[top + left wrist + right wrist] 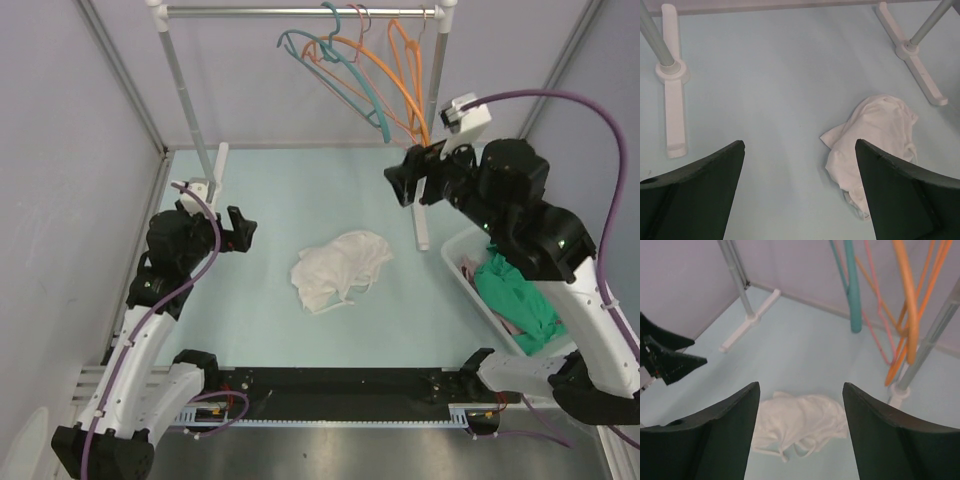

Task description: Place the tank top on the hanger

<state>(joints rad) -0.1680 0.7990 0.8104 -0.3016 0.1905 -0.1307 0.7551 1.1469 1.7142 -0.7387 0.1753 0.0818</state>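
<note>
The task is judged to be at its very start, with nothing yet accomplished. The tank top (pixel 340 268) is seen lying crumpled in a loose heap on the pale blue table (pixel 250 320), near the centre of the overhead view, touched by neither arm. The hanger (pixel 879 315), thin and pale pink, is found hanging from the rail (pixel 300 11) at the top of the frame, crowded among the teal hanger (pixel 852 285) and the orange hangers (pixel 907 300); its outline is only partly made out behind them. The left gripper (pixel 243 230) is held above the table at the left of the frame, its fingers spread wide and nothing between them. The right gripper (pixel 400 185) is raised at the upper right, close to the hangers, likewise spread and empty. What is left, it is judged, is the whole job: the hanger is to be taken down or steadied, the top picked up and opened, and its straps set over the hanger's shoulders. No brand, label or legible writing is seen in any view.
</note>
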